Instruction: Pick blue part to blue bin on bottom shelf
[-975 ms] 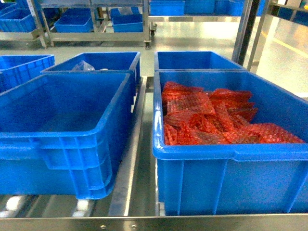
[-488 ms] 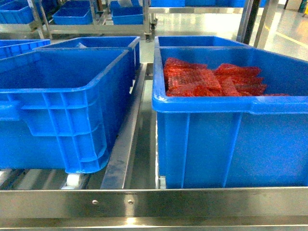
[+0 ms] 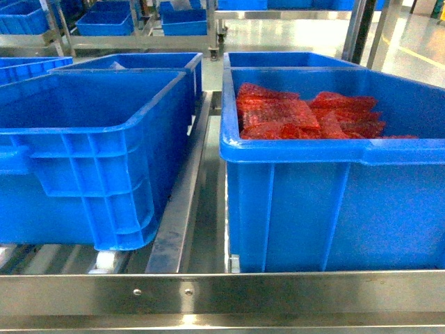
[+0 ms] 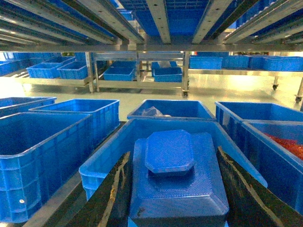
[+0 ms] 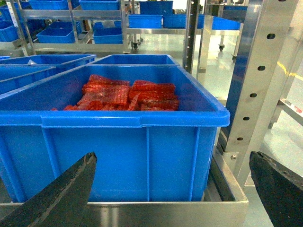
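Observation:
My left gripper (image 4: 173, 151) is shut on the blue part (image 4: 173, 187), a flat blue block with a raised octagonal top, its dark jaws pressed against both sides. The part hangs just before the near rim of an empty blue bin (image 4: 102, 163), the left front bin (image 3: 104, 132) of the head view. My right gripper (image 5: 173, 154) stands open with nothing between its fingers, in front of the steel shelf rail (image 5: 142, 210) and the bin of red bags (image 5: 142, 142). Neither gripper shows in the head view.
The right front bin (image 3: 334, 209) holds red bubble bags (image 3: 299, 115). More blue bins (image 3: 139, 61) stand behind. A steel front rail (image 3: 222, 292) edges the shelf, with roller tracks overhead (image 4: 158, 19) and a perforated upright post (image 5: 258, 71) at the right.
A second ago the head view looked down into the bins; it has since dropped lower, level with the bin walls and the front rail. Over the last half second nothing has visibly moved.

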### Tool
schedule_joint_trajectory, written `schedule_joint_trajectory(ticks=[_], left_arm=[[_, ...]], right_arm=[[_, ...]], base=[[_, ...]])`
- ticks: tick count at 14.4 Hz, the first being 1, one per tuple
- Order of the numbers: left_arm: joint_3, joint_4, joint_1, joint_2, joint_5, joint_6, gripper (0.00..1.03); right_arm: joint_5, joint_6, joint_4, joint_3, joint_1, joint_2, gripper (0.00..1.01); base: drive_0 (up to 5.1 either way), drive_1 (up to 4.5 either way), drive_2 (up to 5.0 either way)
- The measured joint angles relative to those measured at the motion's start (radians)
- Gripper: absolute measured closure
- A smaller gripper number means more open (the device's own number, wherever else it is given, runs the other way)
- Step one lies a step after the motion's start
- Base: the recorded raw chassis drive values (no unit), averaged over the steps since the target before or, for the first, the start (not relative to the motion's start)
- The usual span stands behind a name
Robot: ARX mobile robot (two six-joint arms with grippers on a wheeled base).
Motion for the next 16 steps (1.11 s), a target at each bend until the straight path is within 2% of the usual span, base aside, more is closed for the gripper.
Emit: schedule_joint_trajectory(ticks=[8, 16], left_arm=[[0.000, 0.000, 0.000, 0.000, 0.000, 0.000, 0.59], [0.000, 0.000, 0.000, -0.001, 0.000, 0.000, 0.59]], right_arm=[[0.000, 0.000, 0.000, 0.000, 0.000, 0.000, 0.03], [0.000, 0.000, 0.001, 0.000, 0.000, 0.000, 0.03]], base=[[0.0, 0.15, -0.1], [0.0, 4.29, -4.3]])
